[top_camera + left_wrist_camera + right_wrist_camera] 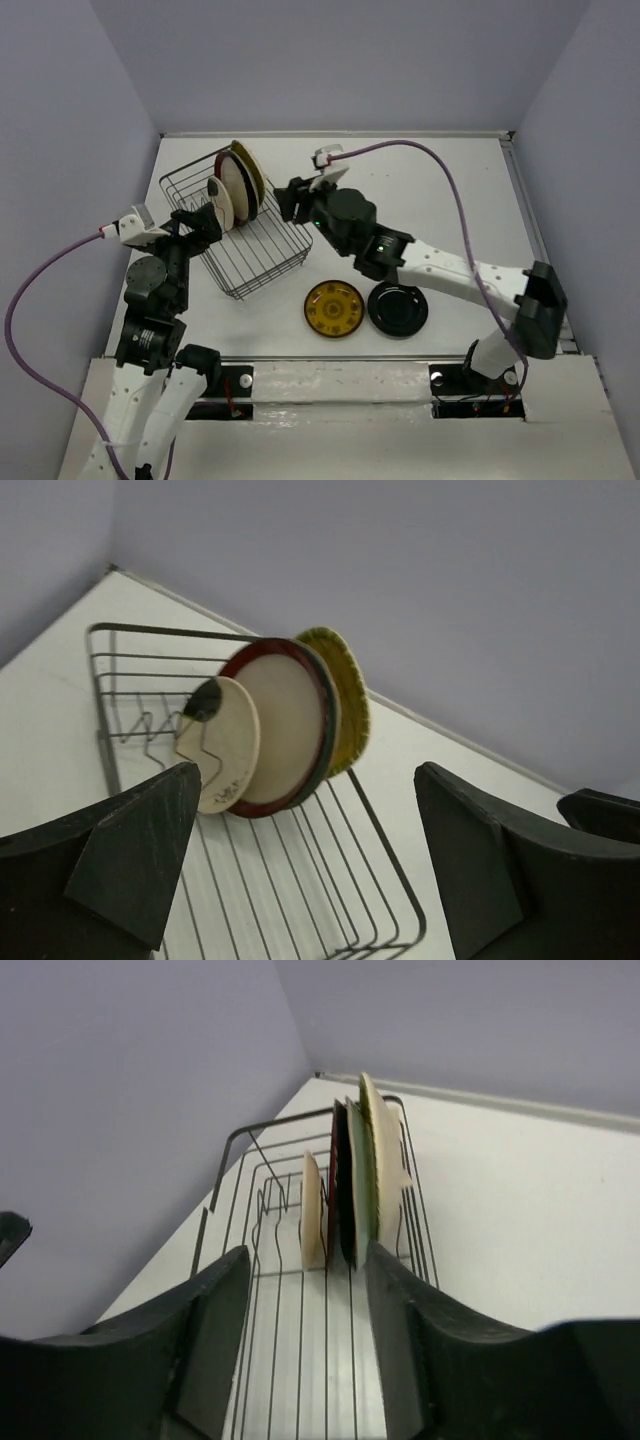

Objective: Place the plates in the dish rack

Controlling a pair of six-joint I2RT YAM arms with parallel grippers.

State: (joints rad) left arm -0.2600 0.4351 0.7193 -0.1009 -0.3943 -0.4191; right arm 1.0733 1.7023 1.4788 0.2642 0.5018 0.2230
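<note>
Fingers (130, 850) (200, 1350), left and right, spread empty beside dish rack (255, 256); 2 plates (334, 308) (398, 307) outside.

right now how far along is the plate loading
Done: four plates stand upright in the dish rack: the yellow ribbed plate, teal plate, red-rimmed plate and cream patched plate. In hand: nothing; the right gripper is open by the rack, the left gripper open too. Left: the yellow patterned plate and the black plate lie on the table.
</note>
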